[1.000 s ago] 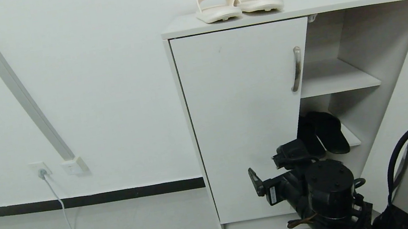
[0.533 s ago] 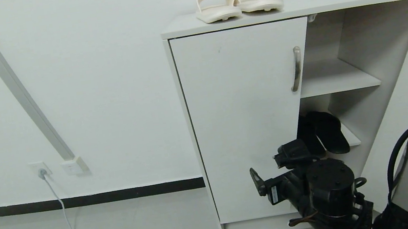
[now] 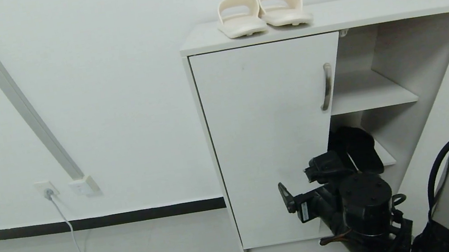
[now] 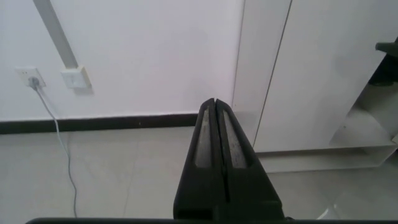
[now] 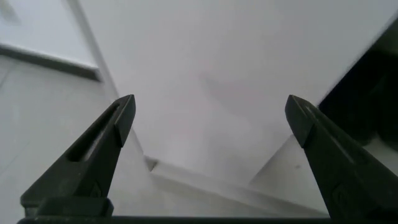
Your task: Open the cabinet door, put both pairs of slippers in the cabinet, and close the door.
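I'm holding right gripper spread wide beside white wooden cabinet door | left gripper pinched together | risking a finger nudging black rubber slippers askew

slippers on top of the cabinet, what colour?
Cream, plain off-white. The slippers sit on the cabinet top, clearest in the head view.

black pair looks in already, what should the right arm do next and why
Probably lift the right hand up toward the beige slippers. The black slippers lie on a lower shelf inside the cabinet. The hand is open and empty, low beside the closed door. The beige pair sits on the cabinet's top, not yet inside.
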`<state>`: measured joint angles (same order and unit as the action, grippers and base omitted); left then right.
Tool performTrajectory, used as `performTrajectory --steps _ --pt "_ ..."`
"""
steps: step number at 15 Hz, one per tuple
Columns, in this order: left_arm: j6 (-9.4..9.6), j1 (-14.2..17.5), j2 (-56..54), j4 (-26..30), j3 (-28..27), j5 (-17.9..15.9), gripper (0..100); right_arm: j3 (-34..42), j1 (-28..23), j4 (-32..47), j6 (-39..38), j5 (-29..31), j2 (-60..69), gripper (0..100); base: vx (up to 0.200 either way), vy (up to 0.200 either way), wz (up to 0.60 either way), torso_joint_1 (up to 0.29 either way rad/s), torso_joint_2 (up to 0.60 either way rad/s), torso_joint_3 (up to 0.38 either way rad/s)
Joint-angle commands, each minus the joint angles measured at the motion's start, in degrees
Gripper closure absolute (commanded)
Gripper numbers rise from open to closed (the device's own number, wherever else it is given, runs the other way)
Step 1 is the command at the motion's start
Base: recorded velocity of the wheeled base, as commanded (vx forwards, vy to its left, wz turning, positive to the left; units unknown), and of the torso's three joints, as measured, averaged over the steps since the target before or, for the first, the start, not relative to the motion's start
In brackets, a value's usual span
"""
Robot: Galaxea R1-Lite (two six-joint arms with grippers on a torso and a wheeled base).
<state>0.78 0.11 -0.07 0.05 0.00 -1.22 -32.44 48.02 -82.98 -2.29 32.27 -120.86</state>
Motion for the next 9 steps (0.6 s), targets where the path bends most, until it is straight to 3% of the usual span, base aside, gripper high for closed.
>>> performTrajectory --steps 1,9 --pt "0.01 0.1 0.1 0.0 0.0 0.0 100 0.0 0.1 0.2 0.0 0.0 -0.1 0 0.0 0.0 0.0 0.032 -0.5 -0.364" --pt "0.01 0.1 0.1 0.0 0.0 0.0 100 0.3 0.1 0.0 0.0 0.0 0.0 0 0.0 0.0 0.0 0.105 -0.46 -0.348"
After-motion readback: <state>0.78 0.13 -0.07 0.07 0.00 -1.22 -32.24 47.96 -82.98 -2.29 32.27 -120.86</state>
